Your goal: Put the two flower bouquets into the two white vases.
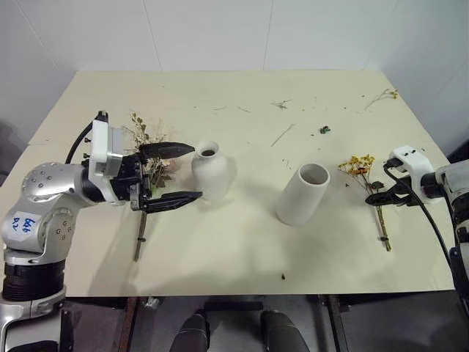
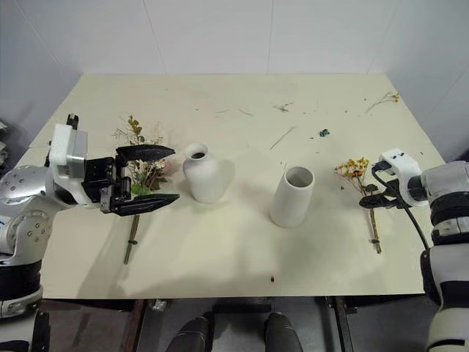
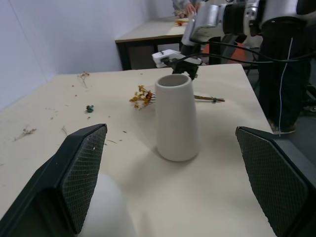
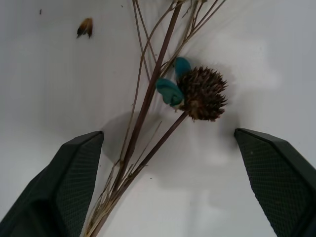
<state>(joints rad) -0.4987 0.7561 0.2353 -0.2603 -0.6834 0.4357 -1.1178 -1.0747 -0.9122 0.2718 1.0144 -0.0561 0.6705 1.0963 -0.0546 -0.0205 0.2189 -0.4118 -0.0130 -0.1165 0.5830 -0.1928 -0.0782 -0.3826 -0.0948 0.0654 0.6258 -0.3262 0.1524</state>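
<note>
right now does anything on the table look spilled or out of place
Yes: loose dried twigs and crumbs lie scattered across the far half of the table, shed plant bits. Both vases stand upright, and both bouquets lie flat on the tabletop.

Pale cream table [image 1: 242, 242] stands against plain white walls [image 1: 220, 33]; a second table [image 3: 148, 32] stands beyond its right edge.
</note>
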